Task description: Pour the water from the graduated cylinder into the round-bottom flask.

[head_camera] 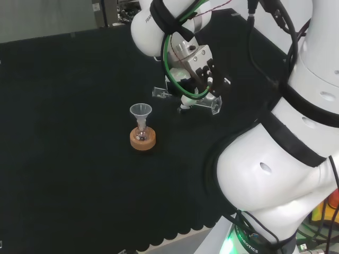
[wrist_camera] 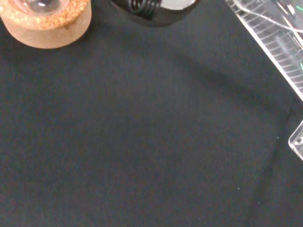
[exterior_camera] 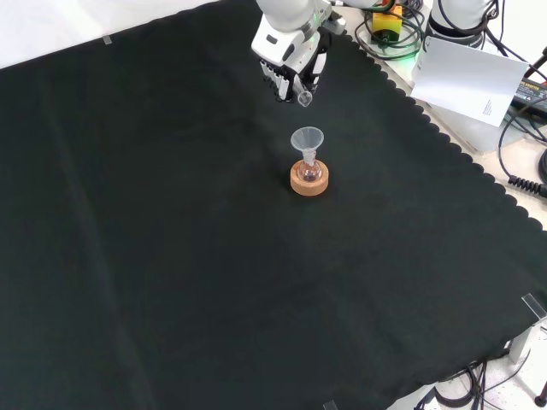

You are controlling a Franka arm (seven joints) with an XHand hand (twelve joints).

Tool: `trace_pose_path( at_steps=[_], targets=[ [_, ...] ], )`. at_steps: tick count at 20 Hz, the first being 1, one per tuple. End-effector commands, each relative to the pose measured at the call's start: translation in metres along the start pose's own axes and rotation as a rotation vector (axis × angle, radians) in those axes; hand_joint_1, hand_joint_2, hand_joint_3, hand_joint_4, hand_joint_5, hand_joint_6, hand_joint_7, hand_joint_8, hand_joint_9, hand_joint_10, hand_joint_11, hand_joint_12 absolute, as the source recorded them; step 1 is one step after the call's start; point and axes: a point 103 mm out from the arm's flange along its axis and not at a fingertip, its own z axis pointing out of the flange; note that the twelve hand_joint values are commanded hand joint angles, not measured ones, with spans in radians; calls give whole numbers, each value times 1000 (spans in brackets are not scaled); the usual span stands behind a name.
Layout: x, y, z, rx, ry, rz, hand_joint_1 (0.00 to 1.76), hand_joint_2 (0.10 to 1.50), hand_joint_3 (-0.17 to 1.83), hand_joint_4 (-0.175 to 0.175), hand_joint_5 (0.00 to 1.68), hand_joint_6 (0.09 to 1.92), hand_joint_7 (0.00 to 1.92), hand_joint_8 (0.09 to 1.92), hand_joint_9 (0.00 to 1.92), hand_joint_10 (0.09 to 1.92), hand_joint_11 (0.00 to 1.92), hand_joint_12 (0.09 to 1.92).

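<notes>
So the round-bottom flask [head_camera: 142, 133] sits in its cork ring stand [head_camera: 143, 139] roughly mid-cloth, with a clear funnel [head_camera: 141, 112] stuck in its neck. In the front view the same setup shows up a bit above center, funnel [exterior_camera: 308, 139] over flask [exterior_camera: 308, 169] over the cork ring [exterior_camera: 308, 179]. Can't tell whether there's any liquid in the flask; there's just a small dark reddish glint low down in the bulb.

The hand [head_camera: 189, 87] is up and to the right of the funnel in the head view, and it's got the graduated cylinder [head_camera: 212, 105] lying nearly horizontal, fingers wrapped around the middle of it. The cylinder's open mouth end [head_camera: 160, 92] points left toward the funnel, and its base sticks out the other side. In the front view the hand [exterior_camera: 291, 64] comes in from the top and the cylinder's mouth [exterior_camera: 305, 98] pokes out below it, above the funnel and apart from it, not touching the rim.

In the wrist view the cork ring [wrist_camera: 47, 21] with a bit of the flask's glass bulb [wrist_camera: 39, 4] in it sits at one corner, and the cylinder's graduated wall [wrist_camera: 274, 38] runs along the opposite side. The black cloth [wrist_camera: 142, 142] lies between them. Can't tell if there's water in the cylinder.
</notes>
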Motion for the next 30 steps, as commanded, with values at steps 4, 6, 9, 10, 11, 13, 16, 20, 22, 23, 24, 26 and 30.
trace_pose_path(
  at_steps=[4, 6, 9, 10, 11, 13, 16, 20, 22, 23, 24, 26, 30],
  targets=[
    [2, 2, -2, 52, -54, 2, 1179, 1154, -175, -175, 1085, 871, 1604, 87, 1632, 87, 1411, 606],
    [3, 2, -1, 63, -61, 2, 1179, 1154, -175, -175, 1085, 870, 1604, 87, 1632, 87, 1411, 606],
    [5, 3, -2, 82, -77, 0, 1179, 1154, -175, -175, 1085, 870, 1604, 87, 1631, 87, 1411, 605],
    [6, 4, -3, 90, -79, 0, 1179, 1154, -175, -175, 1085, 870, 1604, 87, 1631, 87, 1411, 605],
    [8, 5, -4, 96, -83, -1, 1179, 1154, -175, -175, 1086, 870, 1604, 87, 1631, 87, 1411, 605],
    [9, 7, -6, 102, -83, -4, 1179, 1154, -175, -175, 1086, 870, 1604, 87, 1631, 87, 1412, 605],
    [12, 9, -9, 112, -93, -3, 1179, 1154, -175, -175, 1086, 869, 1605, 87, 1631, 87, 1414, 606],
    [14, 13, -11, 133, -110, 1, 1179, 1154, -175, -175, 1086, 869, 1605, 87, 1631, 87, 1414, 605],
    [14, 15, -11, 147, -118, 3, 1179, 1154, -175, -175, 1086, 869, 1605, 87, 1631, 87, 1414, 605],
    [15, 16, -11, 152, -123, 3, 1179, 1154, -175, -175, 1086, 869, 1606, 87, 1631, 87, 1414, 605],
    [16, 17, -11, 152, -130, 2, 1179, 1154, -175, -175, 1086, 869, 1606, 87, 1631, 87, 1414, 605],
    [16, 18, -11, 155, -136, 2, 1179, 1154, -175, -175, 1086, 869, 1606, 87, 1631, 87, 1415, 605],
    [18, 20, -12, 171, -145, 2, 1179, 1154, -175, -175, 1086, 868, 1606, 87, 1631, 87, 1415, 604]
  ],
)
